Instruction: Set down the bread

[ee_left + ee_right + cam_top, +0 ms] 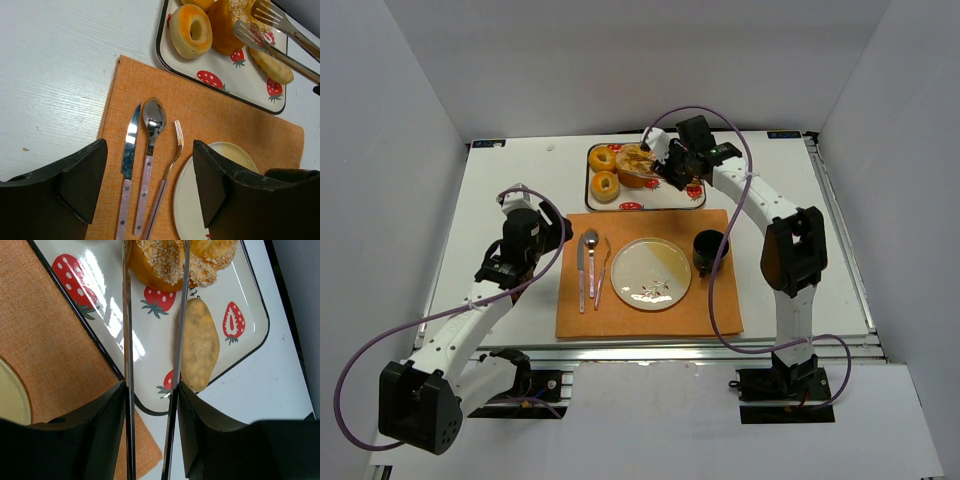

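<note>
1. Left gripper [542, 232]: we record it above the left edge of the placemat, its jaws standing wide apart and holding nothing.

2. Placemat [650, 318]: orange woven cloth, flat on the white table [510, 180].

3. Cutlery, on the left part of the placemat, laid side by side and near one another: knife [129, 150], spoon [152, 120], fork [175, 145], in that order from the left. We note pink handles on all three.

4. Plate [650, 262]: round, cream, at the middle of the placemat, just right of the fork. Nothing lies on it.

5. Cup [710, 250]: black, at the right of the plate, on the placemat.

6. Tray [155, 340]: white with a dark rim and strawberry prints, just beyond the far edge of the placemat. All the bread lies here.

7. Two ring-shaped breads [602, 159] [605, 186]: at the left end of the tray, one behind the other.

8. Seeded bun [165, 262]: near the middle of the tray, right of the rings.

9. Oblong bread [200, 345]: flat on the tray, just right of the seeded bun.

10. Tongs [272, 35]: metal, slotted tips at the seeded bun. We cannot tell whether they pinch it.

11. Right gripper [150, 390]: over the tray's right part, its fingers clamped on the two arms of the tongs.
</note>
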`<action>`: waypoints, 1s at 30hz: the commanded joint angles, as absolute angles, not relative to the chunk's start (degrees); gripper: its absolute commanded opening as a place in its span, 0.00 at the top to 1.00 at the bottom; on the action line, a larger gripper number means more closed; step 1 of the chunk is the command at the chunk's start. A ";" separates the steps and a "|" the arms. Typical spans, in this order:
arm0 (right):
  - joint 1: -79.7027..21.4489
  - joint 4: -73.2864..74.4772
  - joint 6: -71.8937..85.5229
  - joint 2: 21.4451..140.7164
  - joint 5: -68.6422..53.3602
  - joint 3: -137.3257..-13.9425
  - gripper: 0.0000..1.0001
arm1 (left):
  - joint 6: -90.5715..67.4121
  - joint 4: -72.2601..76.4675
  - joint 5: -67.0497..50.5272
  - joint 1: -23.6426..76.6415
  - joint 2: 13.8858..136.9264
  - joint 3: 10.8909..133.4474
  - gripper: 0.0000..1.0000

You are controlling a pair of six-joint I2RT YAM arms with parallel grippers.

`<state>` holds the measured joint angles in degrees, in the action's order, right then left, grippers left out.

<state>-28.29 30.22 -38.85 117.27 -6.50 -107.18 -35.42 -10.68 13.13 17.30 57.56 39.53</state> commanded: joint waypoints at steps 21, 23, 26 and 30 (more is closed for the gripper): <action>-28.74 24.26 -38.07 112.17 -4.65 -105.91 1.00 | -36.04 -9.23 12.75 16.61 55.20 41.22 0.22; -27.86 23.82 -37.27 109.87 -6.94 -104.86 1.00 | -35.95 -9.49 12.83 16.61 55.02 41.31 0.22; -26.63 22.51 -36.65 102.69 -11.41 -98.21 1.00 | -35.95 -9.41 13.01 16.52 54.23 40.96 0.22; -26.19 21.53 -39.01 93.10 -16.95 -86.80 1.00 | -35.86 -9.49 12.83 16.52 54.14 40.96 0.22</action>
